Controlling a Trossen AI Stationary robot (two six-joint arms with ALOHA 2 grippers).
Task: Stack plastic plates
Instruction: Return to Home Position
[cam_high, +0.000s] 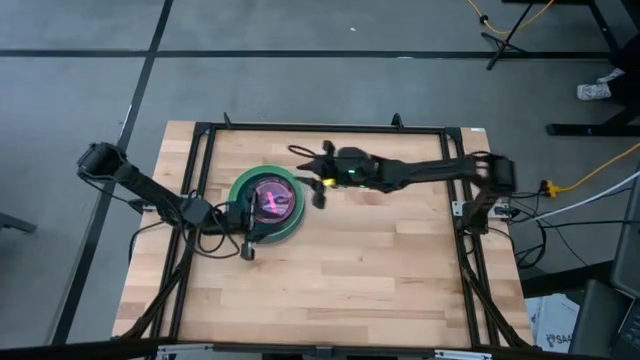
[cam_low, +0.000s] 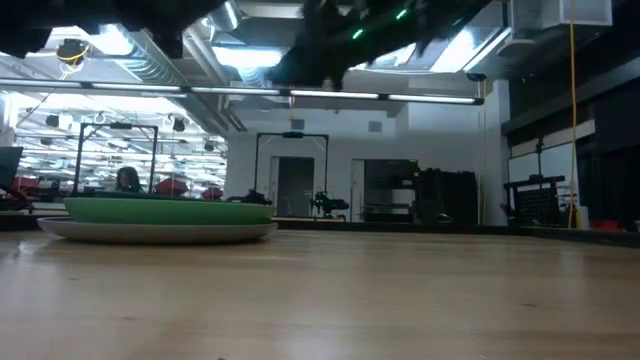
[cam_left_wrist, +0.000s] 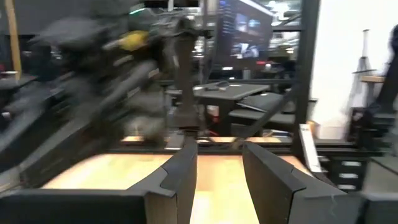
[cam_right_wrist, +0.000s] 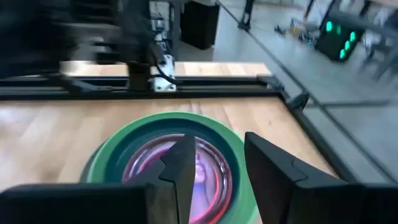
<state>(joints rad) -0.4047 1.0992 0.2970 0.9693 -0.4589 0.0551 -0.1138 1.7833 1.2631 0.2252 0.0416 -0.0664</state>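
One stack of round plastic plates (cam_high: 270, 203) stands left of the table's middle. In the right wrist view a light green rim (cam_right_wrist: 104, 160) rings a dark teal plate, with translucent pink (cam_right_wrist: 144, 167) innermost. In the low view the green plate (cam_low: 160, 210) rests on a pale grey one (cam_low: 150, 231). My right gripper (cam_high: 312, 182) (cam_right_wrist: 214, 177) is open and hovers off the stack's far-right rim, well above the table. My left gripper (cam_high: 250, 228) (cam_left_wrist: 217, 180) is open at the stack's near-left side, with nothing between its fingers.
A black metal frame (cam_high: 320, 128) runs along the table's far edge and down both sides. Bare wood (cam_high: 370, 260) lies to the right of the stack and toward the near edge. Beyond the table are cables on the floor and a workshop room.
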